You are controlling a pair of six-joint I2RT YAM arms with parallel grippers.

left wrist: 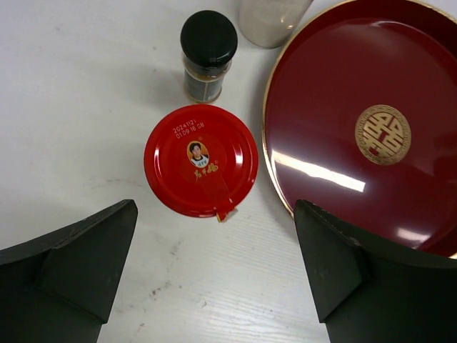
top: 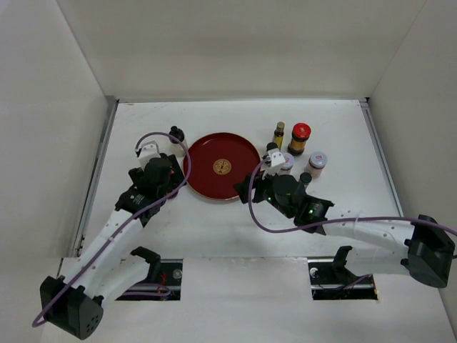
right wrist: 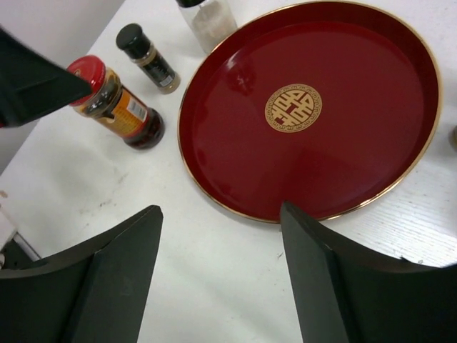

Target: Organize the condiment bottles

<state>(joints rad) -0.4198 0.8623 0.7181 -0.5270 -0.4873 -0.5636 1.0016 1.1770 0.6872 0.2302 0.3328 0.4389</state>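
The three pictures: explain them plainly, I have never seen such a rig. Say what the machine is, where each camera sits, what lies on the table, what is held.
Two robot arms are bolted at the near edge of a white table. The wide picture looks down from above and behind them; the other two come from wrist cameras, the dark wedges being each gripper's fingers. A round red tray lies mid-table. The left gripper hangs open over a red-capped jar, beside a black-capped spice jar. The right gripper is open at the tray's edge. Nothing is held.
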